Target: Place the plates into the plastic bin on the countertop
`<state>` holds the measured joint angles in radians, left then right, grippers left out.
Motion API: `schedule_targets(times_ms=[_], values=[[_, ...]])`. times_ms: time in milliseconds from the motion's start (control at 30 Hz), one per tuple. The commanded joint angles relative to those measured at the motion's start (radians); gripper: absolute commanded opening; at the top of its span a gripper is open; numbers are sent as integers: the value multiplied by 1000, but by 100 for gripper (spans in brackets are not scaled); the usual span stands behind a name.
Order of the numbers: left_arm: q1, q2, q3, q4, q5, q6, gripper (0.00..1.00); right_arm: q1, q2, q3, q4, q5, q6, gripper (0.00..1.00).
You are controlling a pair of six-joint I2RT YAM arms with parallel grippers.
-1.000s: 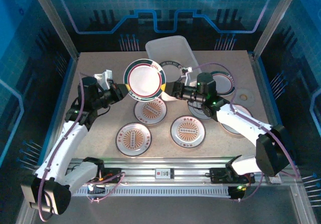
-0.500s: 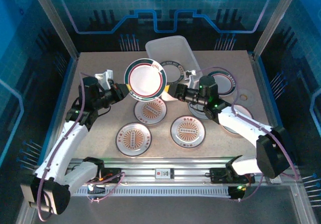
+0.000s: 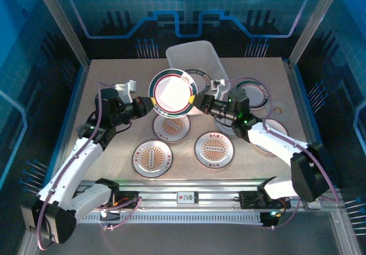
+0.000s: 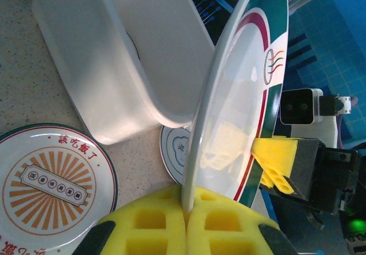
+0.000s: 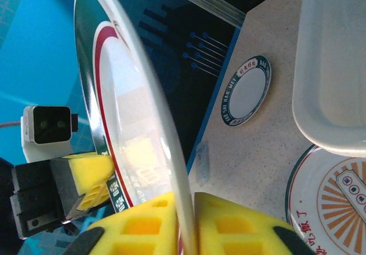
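- Beige countertop [image 3: 108,72] carries loose plates [image 3: 152,158]; plastic bin [image 3: 194,54] sits at its far edge.
- Left gripper [image 3: 150,102] and right gripper [image 3: 197,102] clamp opposite rims of one raised plate [image 3: 172,93] near the bin.

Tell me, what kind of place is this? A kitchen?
Probably a robot lab booth, not a kitchen: blue circuit-print walls, robot arms bolted to a metal rail, and plates spread on a table.

A robot lab cell: aluminium frame [image 3: 63,23], blue circuit-print panels [image 3: 189,15].
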<state>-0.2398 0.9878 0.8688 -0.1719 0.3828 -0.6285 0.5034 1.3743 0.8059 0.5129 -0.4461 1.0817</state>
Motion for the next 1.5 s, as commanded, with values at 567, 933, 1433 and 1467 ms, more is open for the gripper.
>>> schedule_targets(times_ms=[567, 933, 1433, 1467], values=[[-14, 53, 70, 22, -59, 4, 54, 1, -37, 5, -1, 80, 32, 0], [19, 69, 156, -42, -181, 145, 84, -85, 33, 151, -39, 208, 123, 0], [172, 318, 147, 79, -98, 155, 85, -121, 346, 556, -280, 475, 248, 0], [178, 345, 157, 81, -92, 155, 85, -121, 375, 590, -308, 478, 257, 0]])
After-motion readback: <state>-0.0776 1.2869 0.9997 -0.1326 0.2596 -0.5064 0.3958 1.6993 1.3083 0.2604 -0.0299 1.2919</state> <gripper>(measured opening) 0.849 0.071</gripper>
